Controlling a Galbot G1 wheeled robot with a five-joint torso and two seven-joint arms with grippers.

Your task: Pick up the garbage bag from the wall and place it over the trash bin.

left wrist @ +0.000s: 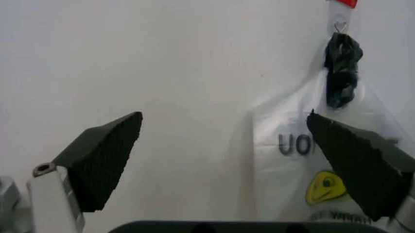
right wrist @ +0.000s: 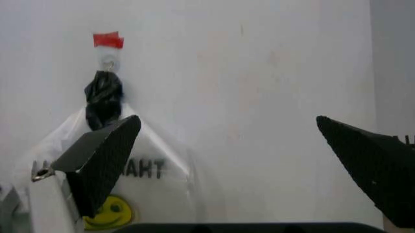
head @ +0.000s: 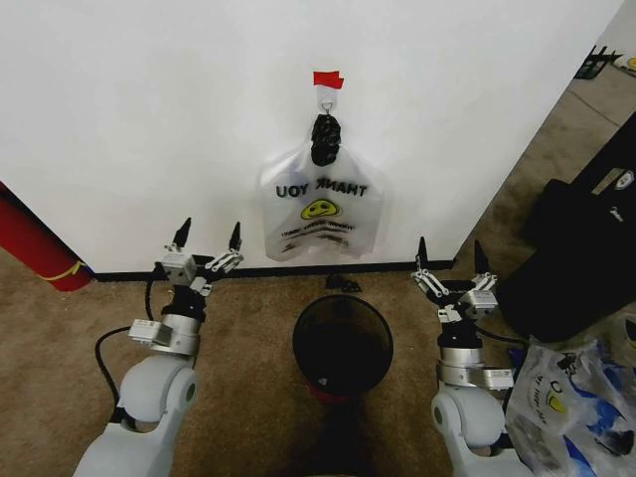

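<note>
Some translucent whitish plastic with blue patches lies crumpled on the carpet beside my right arm. On the white wall (head: 149,119), the garbage bag, a white THANK YOU bag (head: 320,211) with a yellow smiley, hangs from a small hook (head: 326,100) under red tape (head: 327,79); its dark knotted top (head: 324,139) is on the hook. The black mesh trash bin (head: 310,343) stands on the floor below it, between my arms. My left gripper (head: 209,238) (left wrist: 224,116) and right gripper (head: 450,253) (right wrist: 228,119) are open, point at the wall, and hold nothing.
A big black case (head: 586,248) stands at the right against the wall's corner. A red cylinder (head: 35,248) leans at the far left. A small dark object (head: 343,284) lies by the black baseboard (head: 129,272). Brown carpet (head: 248,397) covers the floor.
</note>
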